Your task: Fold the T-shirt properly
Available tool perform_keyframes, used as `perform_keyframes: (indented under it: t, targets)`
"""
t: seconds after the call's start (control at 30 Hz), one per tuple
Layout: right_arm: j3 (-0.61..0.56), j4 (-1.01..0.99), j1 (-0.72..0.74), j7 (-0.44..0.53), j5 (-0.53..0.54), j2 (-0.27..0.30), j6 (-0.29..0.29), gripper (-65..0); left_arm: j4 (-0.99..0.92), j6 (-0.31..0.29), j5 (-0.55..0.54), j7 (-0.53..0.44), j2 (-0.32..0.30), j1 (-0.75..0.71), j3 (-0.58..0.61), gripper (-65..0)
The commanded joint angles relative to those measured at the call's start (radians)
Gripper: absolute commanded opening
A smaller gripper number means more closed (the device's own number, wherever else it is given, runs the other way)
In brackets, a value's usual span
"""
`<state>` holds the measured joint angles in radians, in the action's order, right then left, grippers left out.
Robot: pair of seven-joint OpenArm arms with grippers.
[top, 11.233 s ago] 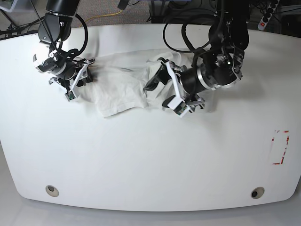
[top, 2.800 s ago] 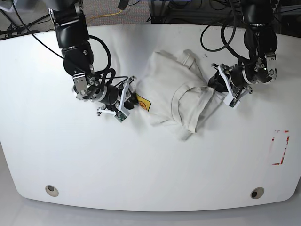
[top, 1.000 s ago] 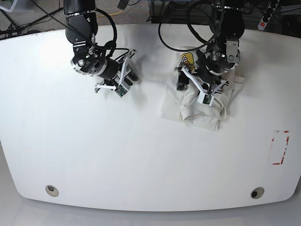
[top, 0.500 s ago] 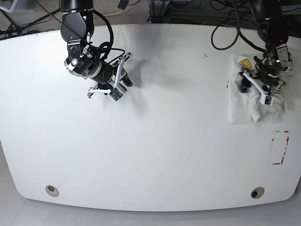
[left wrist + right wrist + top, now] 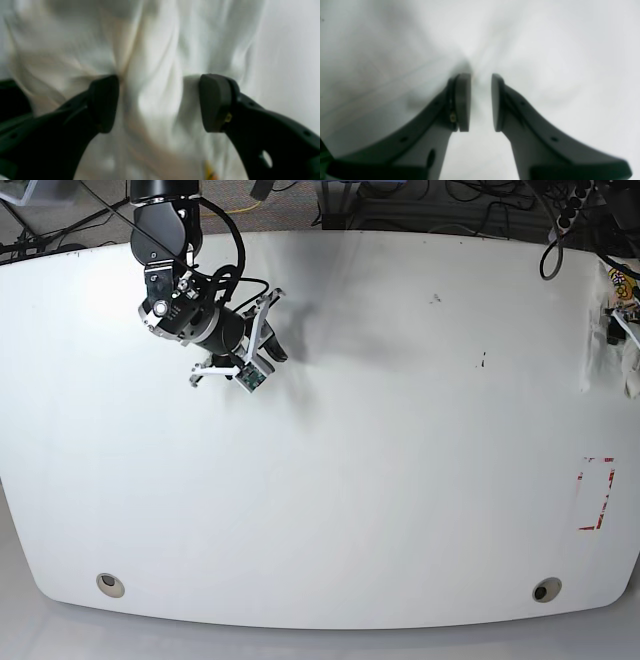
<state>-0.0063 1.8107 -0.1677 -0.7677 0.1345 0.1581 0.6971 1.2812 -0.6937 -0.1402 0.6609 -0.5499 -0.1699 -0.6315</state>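
The off-white T-shirt (image 5: 155, 50) fills the left wrist view as a bunched bundle, with a sliver of its yellow graphic at the bottom. My left gripper (image 5: 160, 102) has its jaws wide apart around a thick fold, both pads pressed into the cloth. In the base view the T-shirt (image 5: 622, 298) and left gripper (image 5: 618, 330) sit at the far right edge, mostly cut off. My right gripper (image 5: 275, 330) hovers over the bare table at the back left. In its own wrist view the right gripper (image 5: 481, 102) has only a narrow gap between its jaws, with nothing in it.
The white table (image 5: 330, 480) has a red tape rectangle (image 5: 597, 493) near its right edge. Two round holes (image 5: 111, 584) (image 5: 546, 589) lie near the front. Small dark specks (image 5: 435, 298) mark the back. Cables lie beyond the far edge.
My left gripper has swept the bundled T-shirt from the middle right of the table to the far right edge, partly out of view. The right arm has moved a short way across the table.
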Motion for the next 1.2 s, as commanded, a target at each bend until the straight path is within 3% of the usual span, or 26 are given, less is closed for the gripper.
perform_keyframes:
  t: [0.0,0.13,0.33,0.53,0.7,0.83,1.0,1.17]
  targets:
    - [0.004,0.019,0.012,0.024,0.009,0.004,0.001,-51.2,0.088,-0.004,-0.019,-0.025,-0.028,0.01,-0.012,-19.0]
    - [0.009,0.013,0.018,0.027,0.006,0.005,0.001,-51.4,0.193,-0.004,-0.019,-0.025,-0.016,0.002,0.017,-19.0]
    - [0.018,0.004,0.012,0.179,-0.003,0.024,0.001,-51.4,0.369,0.007,-0.012,-0.031,0.138,-0.018,0.037,-19.2]
    - [0.072,-0.101,0.01,0.409,-0.094,0.031,-0.02,-51.4,0.518,0.176,-0.011,-0.079,0.319,-0.024,0.094,-18.9]
    - [0.145,-0.23,0.001,0.647,-0.121,0.031,-0.078,-51.4,0.522,0.32,-0.009,-0.303,0.431,-0.084,0.175,-18.7]
    - [0.21,-0.289,-0.036,0.798,-0.12,0.039,-0.103,-51.4,0.51,0.463,0.017,-0.487,0.471,-0.173,0.284,-18.6]
    - [0.265,-0.265,-0.132,0.839,-0.114,0.039,-0.107,-51.2,0.503,0.609,0.081,-0.649,0.486,-0.319,0.43,-18.9]
    - [0.305,-0.21,-0.247,0.841,-0.054,0.033,-0.107,-51.2,0.558,0.659,0.086,-0.7,0.514,-0.484,0.477,-19.0]
